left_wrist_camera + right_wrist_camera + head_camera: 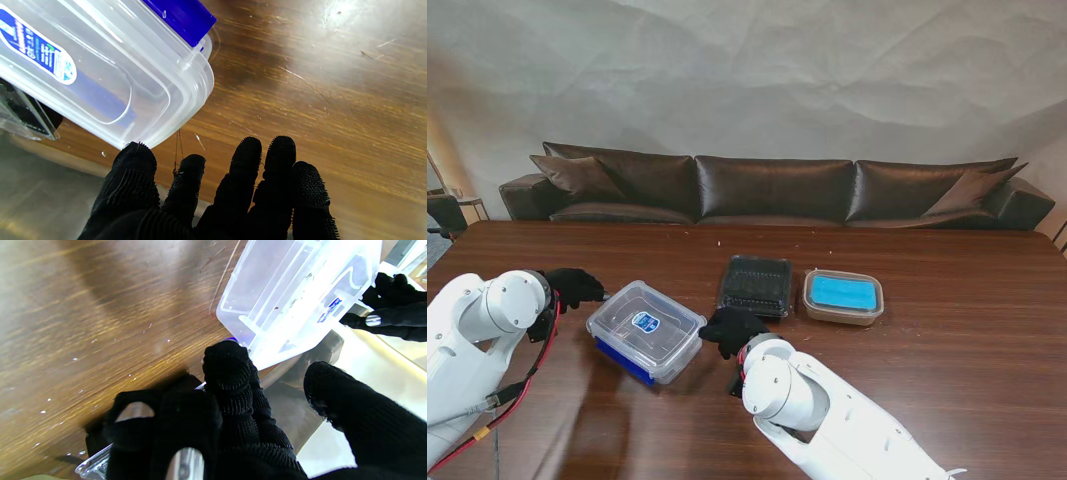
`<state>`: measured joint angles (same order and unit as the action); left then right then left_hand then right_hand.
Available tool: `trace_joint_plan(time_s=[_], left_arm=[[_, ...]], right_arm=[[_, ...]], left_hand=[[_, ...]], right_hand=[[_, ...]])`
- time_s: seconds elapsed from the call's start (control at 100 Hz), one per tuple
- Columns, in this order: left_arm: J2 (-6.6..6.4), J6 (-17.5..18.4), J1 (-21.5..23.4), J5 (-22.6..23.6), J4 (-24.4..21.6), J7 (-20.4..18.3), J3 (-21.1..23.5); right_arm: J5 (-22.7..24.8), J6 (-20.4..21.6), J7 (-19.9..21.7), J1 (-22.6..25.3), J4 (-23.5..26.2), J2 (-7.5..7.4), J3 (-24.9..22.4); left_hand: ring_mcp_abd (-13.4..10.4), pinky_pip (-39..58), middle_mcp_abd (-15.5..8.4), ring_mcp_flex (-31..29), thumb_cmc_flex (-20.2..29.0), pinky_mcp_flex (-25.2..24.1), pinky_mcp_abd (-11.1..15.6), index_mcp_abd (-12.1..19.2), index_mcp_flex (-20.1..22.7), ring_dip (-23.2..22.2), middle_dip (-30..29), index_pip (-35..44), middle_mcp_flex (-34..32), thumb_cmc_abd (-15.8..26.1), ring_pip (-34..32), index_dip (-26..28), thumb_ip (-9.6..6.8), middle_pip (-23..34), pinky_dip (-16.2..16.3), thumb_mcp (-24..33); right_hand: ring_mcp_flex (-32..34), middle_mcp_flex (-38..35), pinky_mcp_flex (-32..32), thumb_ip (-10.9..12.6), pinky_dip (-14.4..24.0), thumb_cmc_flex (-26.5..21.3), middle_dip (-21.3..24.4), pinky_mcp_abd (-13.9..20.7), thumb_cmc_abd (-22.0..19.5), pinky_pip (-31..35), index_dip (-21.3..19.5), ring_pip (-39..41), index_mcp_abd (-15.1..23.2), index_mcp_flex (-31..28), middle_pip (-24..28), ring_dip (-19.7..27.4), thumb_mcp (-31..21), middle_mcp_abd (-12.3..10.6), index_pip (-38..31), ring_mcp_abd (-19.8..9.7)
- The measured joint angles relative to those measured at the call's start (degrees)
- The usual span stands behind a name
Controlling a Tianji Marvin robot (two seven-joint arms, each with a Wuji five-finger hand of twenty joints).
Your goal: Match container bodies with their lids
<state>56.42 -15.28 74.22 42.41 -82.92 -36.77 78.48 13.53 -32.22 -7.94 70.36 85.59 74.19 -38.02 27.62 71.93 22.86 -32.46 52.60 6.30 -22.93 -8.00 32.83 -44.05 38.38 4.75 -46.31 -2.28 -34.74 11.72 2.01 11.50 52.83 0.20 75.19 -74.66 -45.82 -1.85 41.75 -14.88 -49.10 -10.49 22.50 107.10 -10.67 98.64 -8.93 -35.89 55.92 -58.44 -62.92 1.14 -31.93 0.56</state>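
Note:
A clear plastic box [645, 330] with a blue label and a blue latch lies at the table's left middle. My left hand [575, 285] is just left of it, fingers spread and holding nothing; in the left wrist view its thumb tip [136, 156] nearly touches the clear box [100, 66], and the blue latch [180, 16] shows at the box's edge. My right hand [732, 328] sits at the box's right end. Its forefinger [227, 366] meets the clear box [293, 290] at a corner, the thumb stands apart, and the other fingers are curled.
A black tray with a clear lid [755, 283] lies just beyond my right hand. To its right is a clear box with a light blue lid [843, 296]. A dark sofa [777, 190] runs along the table's far edge.

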Motion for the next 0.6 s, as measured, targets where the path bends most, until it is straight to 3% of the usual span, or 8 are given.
trace_joint_plan(time_s=[0.19, 0.34, 0.46, 0.51, 0.6], left_arm=[[0.01, 0.87, 2.57, 1.05, -3.99, -0.28, 3.13], [0.32, 0.64, 7.57, 0.32, -10.16, 1.18, 7.61], [0.27, -0.58, 12.01, -1.51, -15.43, 0.92, 9.90], [0.24, -1.85, 13.42, -2.18, -17.01, -0.39, 10.68], [0.03, -3.99, 15.21, -2.32, -19.00, -6.11, 12.44]], right_arm=[[-0.06, 0.00, -0.14, -0.51, -0.73, 0.12, -0.27], [3.96, -0.25, -1.17, -0.43, -0.74, 0.06, -0.35], [1.34, 0.62, -1.56, -1.15, -1.69, 0.14, -0.36], [0.01, 1.25, -1.19, -1.90, -2.47, 0.17, -0.20], [0.30, 1.84, -0.61, -3.49, -4.12, 0.34, 0.44]], left_hand=[[0.00, 0.00, 0.00, -0.09, 0.00, 0.34, 0.00, 0.02, 0.45, 0.01, -0.01, 0.00, 0.00, 0.00, -0.23, -0.25, 0.00, 0.12, -0.01, 0.00], [0.00, 1.89, -0.05, -3.24, 0.00, 4.49, -0.10, -2.95, 5.39, -3.36, 5.96, 2.65, -3.08, 0.00, -7.81, 0.99, 0.00, 5.88, 1.14, 0.00], [-0.07, 5.04, -0.72, -7.75, 0.00, 9.06, -1.15, -4.67, 10.76, -5.74, 10.51, 5.26, -7.40, 0.00, -13.84, 3.65, 0.00, 9.92, 3.72, 0.00], [-0.13, 5.90, -1.10, -10.02, 0.00, 10.70, -1.71, -5.67, 12.86, -6.32, 11.76, 6.60, -9.43, 0.00, -15.43, 4.75, 0.00, 11.47, 4.29, 0.00], [-0.17, 6.86, -1.28, -11.56, 0.00, 12.39, -2.26, -5.92, 16.16, -7.18, 13.48, 8.21, -10.34, 0.00, -18.03, 6.31, 0.00, 13.81, 5.19, 0.00]], right_hand=[[0.00, 0.00, 0.00, 0.00, 0.00, 0.00, 0.02, 0.00, 0.00, 0.00, 0.00, 0.00, -0.07, 0.01, -0.14, 0.01, 0.00, 0.00, 0.04, 0.00], [0.00, 0.00, 0.00, 0.00, 0.00, 0.00, 0.03, 0.00, 0.00, 0.00, 0.00, 0.00, -0.07, 0.01, -0.15, 0.01, 0.00, 0.00, -0.37, 0.00], [0.00, 0.00, 0.00, 0.00, 0.00, 0.00, 0.04, -0.06, 0.00, 0.00, 0.00, 0.00, 1.32, 0.01, -0.17, 0.24, 0.00, 0.00, -0.37, 0.00], [0.00, 0.02, 0.00, 0.00, 0.00, 0.00, 0.05, -0.23, 0.01, 0.00, 0.00, -0.02, 1.96, 0.12, -0.18, 0.71, 0.00, 0.00, -0.37, 0.00], [0.00, 0.15, 0.00, 0.00, 0.00, 0.00, 0.05, -0.71, 0.02, 0.00, 0.40, -0.10, 3.38, 1.97, -0.22, 0.88, 0.01, 0.00, 0.43, 0.00]])
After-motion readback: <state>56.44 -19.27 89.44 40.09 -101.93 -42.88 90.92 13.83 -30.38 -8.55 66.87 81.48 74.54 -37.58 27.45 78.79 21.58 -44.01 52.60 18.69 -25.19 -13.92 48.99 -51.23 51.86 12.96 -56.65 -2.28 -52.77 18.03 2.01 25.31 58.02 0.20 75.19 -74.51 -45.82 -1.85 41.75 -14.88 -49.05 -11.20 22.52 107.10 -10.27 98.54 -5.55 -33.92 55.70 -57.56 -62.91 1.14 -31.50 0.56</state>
